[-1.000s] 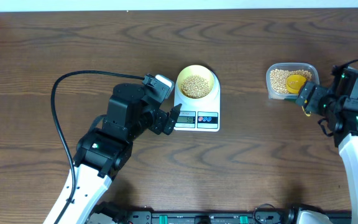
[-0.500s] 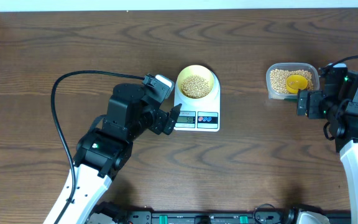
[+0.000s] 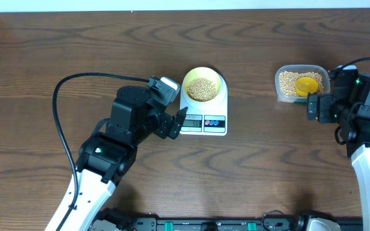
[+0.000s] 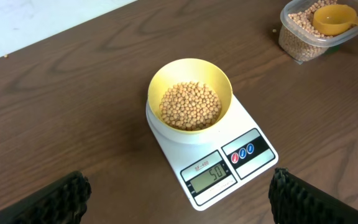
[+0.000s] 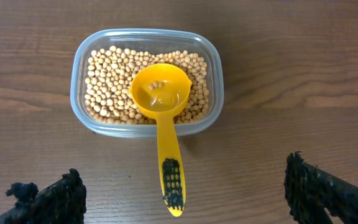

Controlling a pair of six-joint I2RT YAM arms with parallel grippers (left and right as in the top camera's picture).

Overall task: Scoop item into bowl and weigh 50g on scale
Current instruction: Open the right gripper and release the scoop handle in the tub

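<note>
The pale yellow bowl (image 3: 219, 79) stands on the white scale (image 3: 218, 124), filled with beige beans (image 3: 202, 89). In the left wrist view the bowl (image 4: 191, 68) holds its beans (image 4: 190, 106) on the scale (image 4: 166, 140), and the screen (image 4: 209, 175) reads 50. My left gripper (image 3: 176, 124) stands open at the scale's left front corner, touching nothing. My right gripper (image 5: 185, 177) is open, its fingers wide on either side of the yellow scoop's handle (image 5: 169, 177) and clear of it. The scoop's cup (image 5: 160, 93) rests on more beans (image 5: 107, 81).
The clear plastic tub (image 3: 280, 86) of beans sits at the right of the table, with the scoop lying in it and its handle sticking out over the near rim. A black cable (image 3: 63, 109) loops on the left. White wall runs along the far edge.
My right gripper has drawn back a little from the scoop's handle and squared up to the tub. The scoop stays lying in the tub. The left arm has not moved.
</note>
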